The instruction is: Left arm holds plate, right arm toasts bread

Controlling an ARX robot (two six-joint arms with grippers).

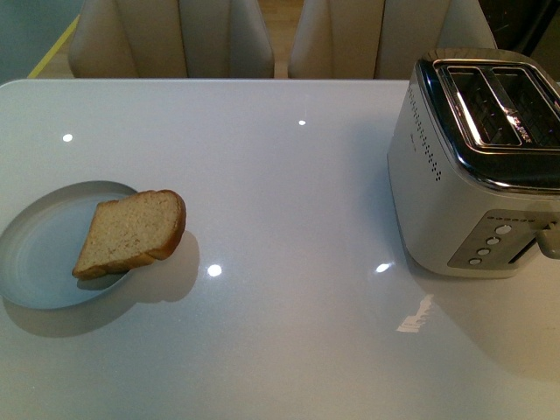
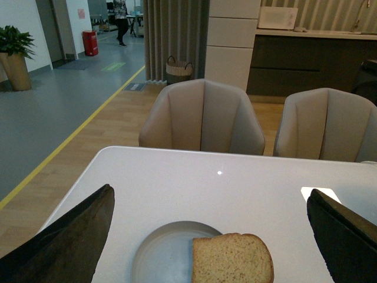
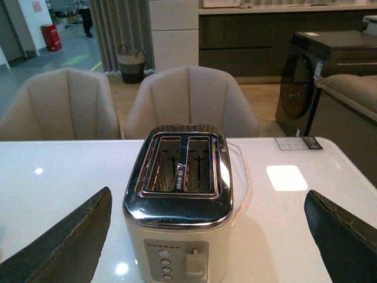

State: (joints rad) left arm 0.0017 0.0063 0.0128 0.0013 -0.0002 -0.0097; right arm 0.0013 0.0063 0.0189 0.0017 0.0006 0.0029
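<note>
Surface: a glossy white table [image 1: 289, 219] with rounded corners, spotted with reflections of ceiling lights.
Plate: the round pale blue-grey shallow plate [image 1: 35, 254] sits at the near left of the table.
Bread: the single slice of light brown wholemeal bread [image 1: 131, 232] lies across the plate's right rim, partly over the plate and partly over the table.
Toaster: a cream two-slot toaster with a chrome top [image 1: 446, 201] stands at the right, well apart from the plate; both slots look empty.
Left arm: the black left gripper [image 2: 210, 197] hovers near the plate, its fingers [image 2: 70, 242] spread wide and holding nothing.
Right arm: the black right gripper [image 3: 206, 197] faces the toaster, its fingers [image 3: 65, 247] also parted and empty.
Room: two beige upholstered chairs [image 1: 171, 39] stand at the table's far edge. Beyond them are a wooden floor, a grey floor edged by a yellow line, a wicker basket [image 2: 179, 69], a potted plant [image 2: 15, 50] and a red bin [image 2: 89, 42].
</note>
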